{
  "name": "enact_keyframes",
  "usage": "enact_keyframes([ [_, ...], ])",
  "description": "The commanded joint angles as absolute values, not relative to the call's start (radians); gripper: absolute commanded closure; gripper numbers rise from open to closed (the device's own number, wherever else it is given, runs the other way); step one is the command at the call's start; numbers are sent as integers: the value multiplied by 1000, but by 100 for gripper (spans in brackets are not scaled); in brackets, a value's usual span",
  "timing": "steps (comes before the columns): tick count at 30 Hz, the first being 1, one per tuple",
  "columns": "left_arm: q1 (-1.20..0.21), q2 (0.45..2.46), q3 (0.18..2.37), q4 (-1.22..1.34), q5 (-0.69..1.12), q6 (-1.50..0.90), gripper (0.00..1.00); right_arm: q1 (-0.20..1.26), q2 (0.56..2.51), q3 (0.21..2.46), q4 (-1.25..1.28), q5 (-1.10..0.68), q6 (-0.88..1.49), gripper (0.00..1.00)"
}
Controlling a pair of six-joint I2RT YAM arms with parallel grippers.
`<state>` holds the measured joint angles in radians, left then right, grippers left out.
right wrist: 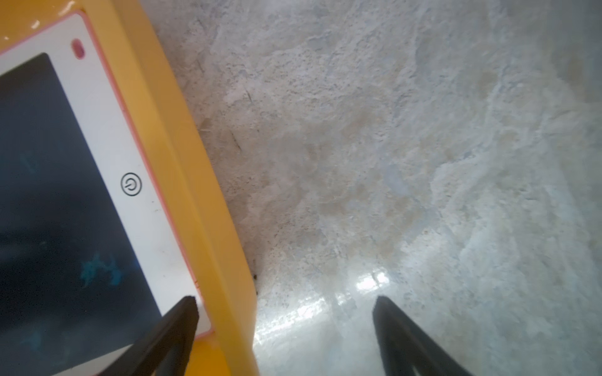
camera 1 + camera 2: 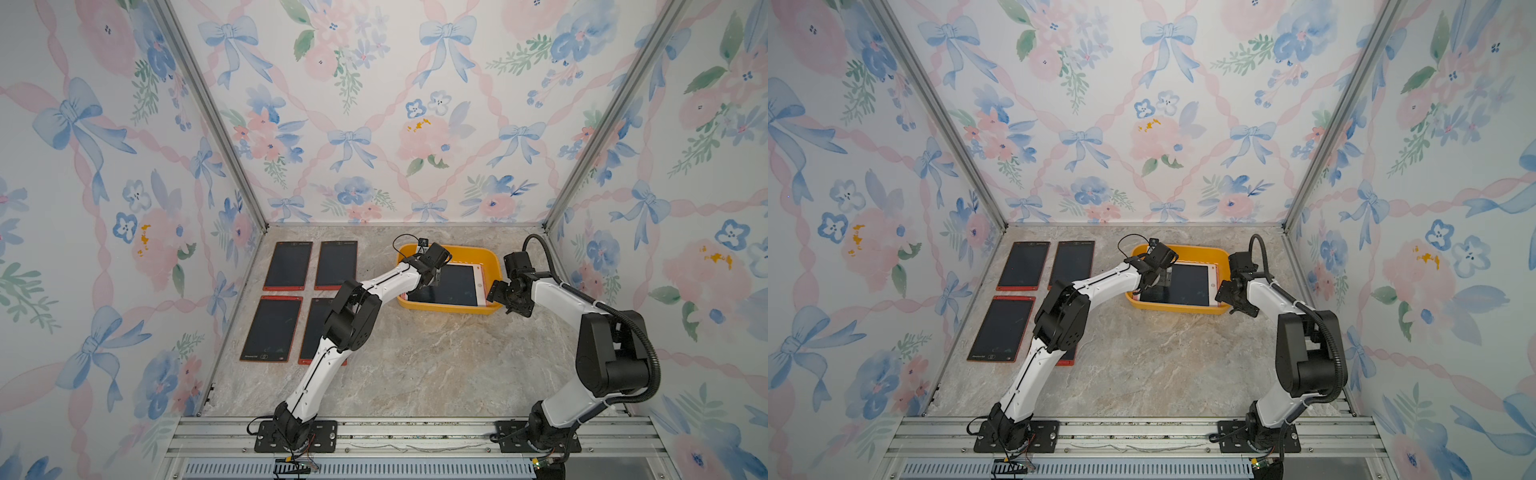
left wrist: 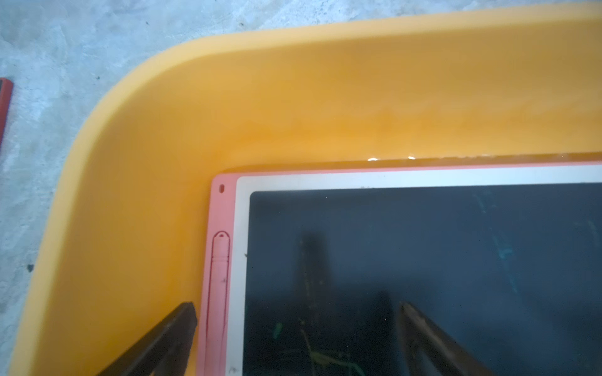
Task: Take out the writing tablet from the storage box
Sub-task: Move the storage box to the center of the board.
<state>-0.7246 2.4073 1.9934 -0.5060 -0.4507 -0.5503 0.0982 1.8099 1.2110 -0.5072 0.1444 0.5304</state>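
The yellow-orange storage box [image 2: 449, 308] [image 2: 1177, 308] stands on the marble table, right of centre. Flat inside it lies the writing tablet [image 2: 455, 286] [image 2: 1190, 284], pink-edged with a white frame and a dark screen. My left gripper [image 2: 434, 281] [image 3: 298, 309] hangs open low over the tablet's left end. One finger is over the box floor [image 3: 293, 97], the other over the screen [image 3: 423, 260]. My right gripper [image 2: 498, 297] [image 1: 285, 302] is open astride the box's right wall [image 1: 182, 146], with one finger over the tablet's corner [image 1: 49, 162] and the other outside over the table.
Several red-framed tablets [image 2: 289, 266] [image 2: 1023, 266] lie flat in a block on the left of the table; the left arm's elbow hangs over the nearest one. Flowered walls close in the back and both sides. An aluminium rail [image 2: 415, 432] runs along the front.
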Motion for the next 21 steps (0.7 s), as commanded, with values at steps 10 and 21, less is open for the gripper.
enact_keyframes([
  [10, -698, 2496, 2096, -578, -232, -580, 2, 130, 1867, 1249, -442, 34, 505, 14],
  [21, -712, 2552, 2189, -575, -83, -597, 2, 137, 1817, 1219, -350, -39, 503, 10],
])
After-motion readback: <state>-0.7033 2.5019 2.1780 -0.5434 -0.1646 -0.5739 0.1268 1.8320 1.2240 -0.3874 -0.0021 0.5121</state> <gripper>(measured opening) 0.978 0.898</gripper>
